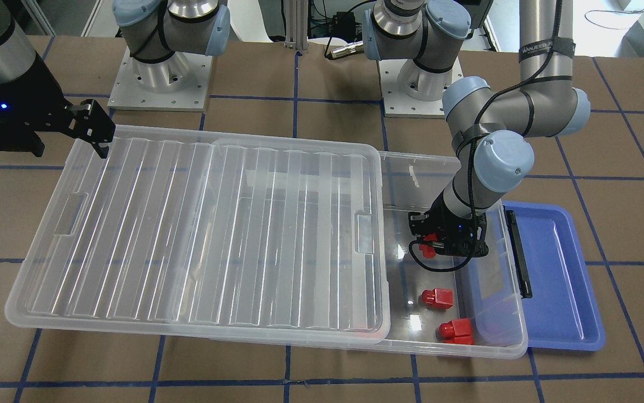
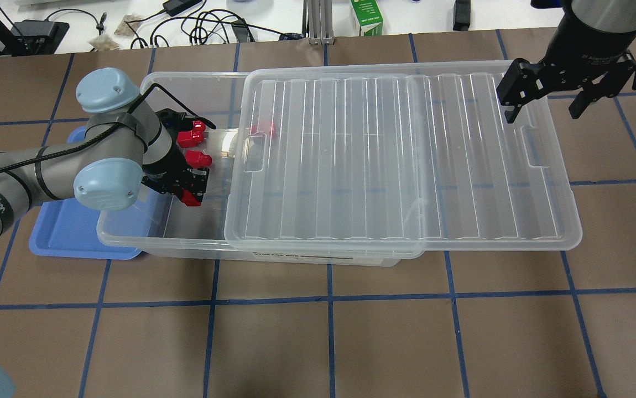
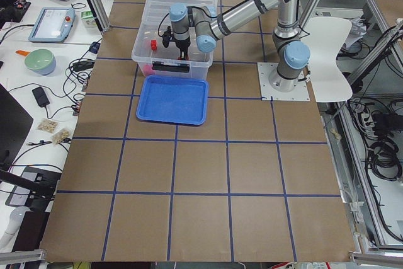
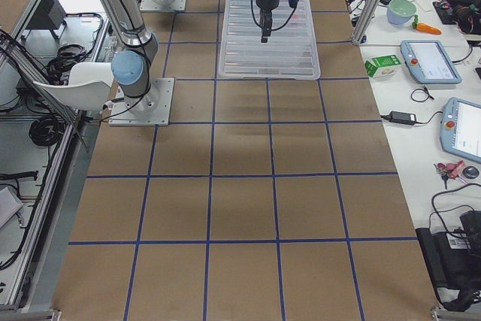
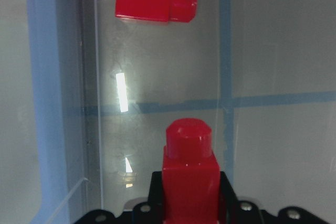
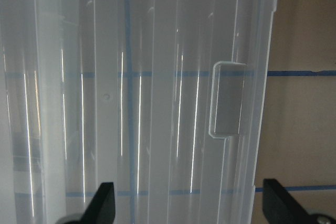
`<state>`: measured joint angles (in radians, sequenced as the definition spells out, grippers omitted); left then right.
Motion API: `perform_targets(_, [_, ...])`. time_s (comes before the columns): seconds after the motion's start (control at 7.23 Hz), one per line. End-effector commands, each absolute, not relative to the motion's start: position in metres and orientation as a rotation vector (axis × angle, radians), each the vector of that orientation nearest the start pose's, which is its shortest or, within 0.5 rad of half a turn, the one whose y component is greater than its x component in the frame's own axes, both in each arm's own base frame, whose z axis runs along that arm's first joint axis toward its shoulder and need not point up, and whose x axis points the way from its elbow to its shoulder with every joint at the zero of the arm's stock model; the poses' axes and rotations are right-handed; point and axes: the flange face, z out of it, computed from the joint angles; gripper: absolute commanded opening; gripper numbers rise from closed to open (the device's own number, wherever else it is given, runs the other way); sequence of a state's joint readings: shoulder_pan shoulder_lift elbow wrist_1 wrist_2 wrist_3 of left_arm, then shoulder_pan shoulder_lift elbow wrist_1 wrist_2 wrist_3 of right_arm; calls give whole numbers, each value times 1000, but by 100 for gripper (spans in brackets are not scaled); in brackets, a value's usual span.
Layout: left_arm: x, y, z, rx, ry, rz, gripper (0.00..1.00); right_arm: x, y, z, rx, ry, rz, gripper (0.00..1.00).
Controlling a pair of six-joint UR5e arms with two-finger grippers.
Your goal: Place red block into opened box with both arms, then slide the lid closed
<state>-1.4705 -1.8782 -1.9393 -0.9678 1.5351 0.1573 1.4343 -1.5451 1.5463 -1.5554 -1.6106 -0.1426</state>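
Red block (image 5: 189, 177) is pinched by the left gripper (image 2: 186, 192) in the clear box (image 2: 130, 239). Right gripper (image 2: 543, 110) hangs spread over the ribbed lid (image 2: 384, 166).

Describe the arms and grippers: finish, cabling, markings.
Silver-grey tubes, pale blue joint caps on left arm and right arm. Black cable strapped along the left one; one strap has white lettering. Black, two-fingered, blue-lit left gripper and right gripper.

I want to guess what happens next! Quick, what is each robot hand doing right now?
Left gripper: shut on a red block.
Right gripper: open, holding nothing, over the lid.
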Motion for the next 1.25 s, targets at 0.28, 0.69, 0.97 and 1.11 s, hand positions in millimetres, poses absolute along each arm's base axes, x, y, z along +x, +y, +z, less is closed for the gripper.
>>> perform_targets(0.28, [-89, -549, 247, 102, 3174, 1, 100, 57, -514, 485, -3, 3180, 36, 100])
perform_targets(0.69, [-90, -544, 346, 91, 3170, 92, 100, 23, -516, 477, 67, 3196, 61, 100])
perform_targets(0.97, [-91, -532, 421, 82, 3165, 69, 100, -21, -521, 453, 193, 3181, 147, 100])
perform_targets(1.11, [-92, -522, 445, 82, 3164, 57, 100, -40, -529, 422, 237, 3154, 236, 100])
